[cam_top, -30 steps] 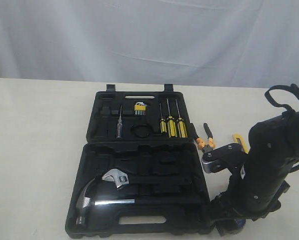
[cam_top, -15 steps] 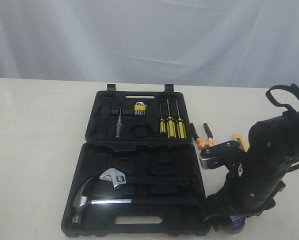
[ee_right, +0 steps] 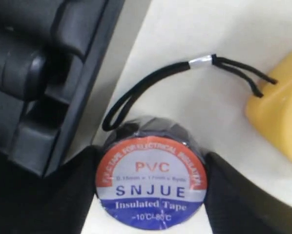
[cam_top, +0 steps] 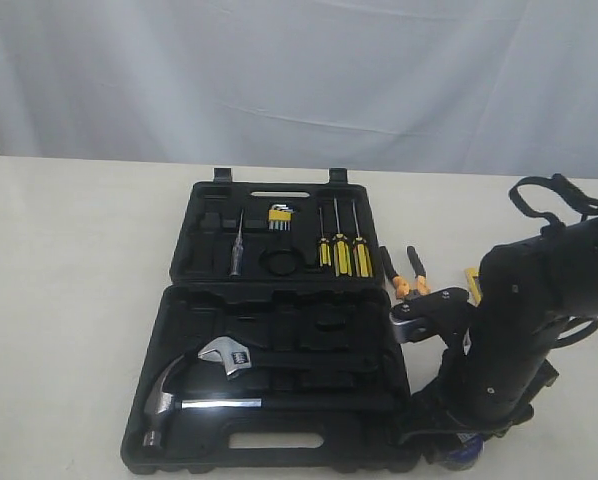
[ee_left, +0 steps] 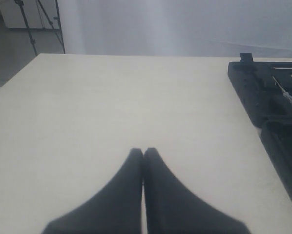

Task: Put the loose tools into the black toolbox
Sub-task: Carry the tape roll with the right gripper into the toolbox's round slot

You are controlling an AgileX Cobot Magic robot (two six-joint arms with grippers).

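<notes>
1. Exterior view: The black toolbox [cam_top: 309,325] lies open flat on the pale worktop [cam_top: 79,250], both halves face up so that their recesses can take tools.
   - The far half holds three yellow-black screwdrivers [cam_top: 339,252].
   - The near half holds a steel claw hammer [cam_top: 184,400] and an adjustable wrench [cam_top: 231,355].
   - The orange-handled pliers [cam_top: 407,275] lie loose on the worktop just beside the toolbox's right edge.
   - Your right arm [cam_top: 509,345] is bent low at the box's near right corner and hides most of what is under it. Only a sliver of blue label shows at its base.
2. Left wrist view: Your left pincer [ee_left: 143,152] has its two dark fingers pressed together and grips nothing. It hangs over bare worktop, with the toolbox off to one side. It looks parked clear so that the other arm can work.
3. Right wrist view: Your right pincer [ee_right: 151,153] is closed around the black tape roll [ee_right: 151,187].
   - One finger lies against each side of the roll, and the white, blue and red label faces the camera.
   - The roll is outside the toolbox, close to its moulded wall.
   - The yellow tape measure [ee_right: 278,107] sits near the roll on the worktop. Its black wrist strap [ee_right: 156,83] curls up to the roll and may snag if you lift.
   - By my judgement, the grip is made and the carry into the box comes next.
</notes>
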